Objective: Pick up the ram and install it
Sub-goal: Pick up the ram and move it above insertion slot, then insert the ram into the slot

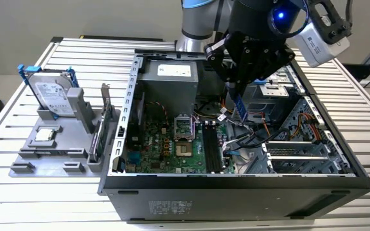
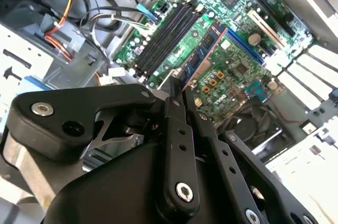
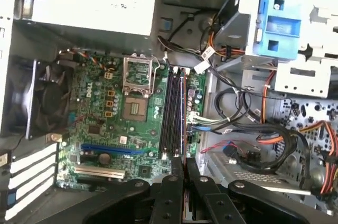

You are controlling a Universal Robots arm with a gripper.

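Gripper [image 2: 177, 78]: jaws pinching one end of the ram, above the open case.
Ram [image 2: 205, 47]: dark blue stick held on edge, in the air over the motherboard, near the memory slots, not seated.
Memory slots [image 3: 171, 110]: black, parallel, beneath the ram.
Motherboard [image 1: 162, 144]: green, on the case floor.
Case [image 1: 236, 195]: open-topped, lying on the slatted table [image 1: 18, 202].
Hard drive [image 1: 50, 96]: upright in a grey holder [image 1: 50, 154], at the exterior view's left, outside the case.
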